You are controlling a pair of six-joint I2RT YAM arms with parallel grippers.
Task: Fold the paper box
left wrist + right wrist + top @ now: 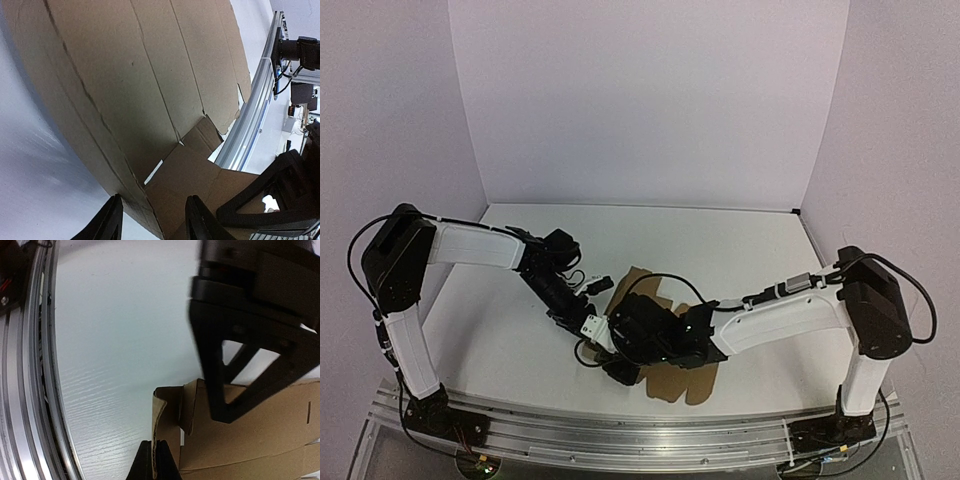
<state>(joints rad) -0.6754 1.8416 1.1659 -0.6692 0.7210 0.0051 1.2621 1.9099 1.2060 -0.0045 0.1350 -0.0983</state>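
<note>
Brown cardboard of the paper box (680, 382) is lying as a creased, die-cut sheet on the white table (740, 250), near the front edge and close to the metal rail (640, 430). In the overhead view both arms are reaching in towards the middle and covering most of the sheet, so only its far corner and near edge are showing.

The left gripper (155, 200) is hanging low over the sheet's edge with its fingers (197, 220) spread apart. One is sitting on the table side and the other over the cardboard, with the edge running between them. Whether either finger is touching the cardboard cannot be told.

The right gripper (156, 450) is pinching a small flap (159, 415) at the sheet's corner, its fingers drawn tight on either side of the thin cardboard. That flap is standing up from the table. The two grippers are working just beside each other.
</note>
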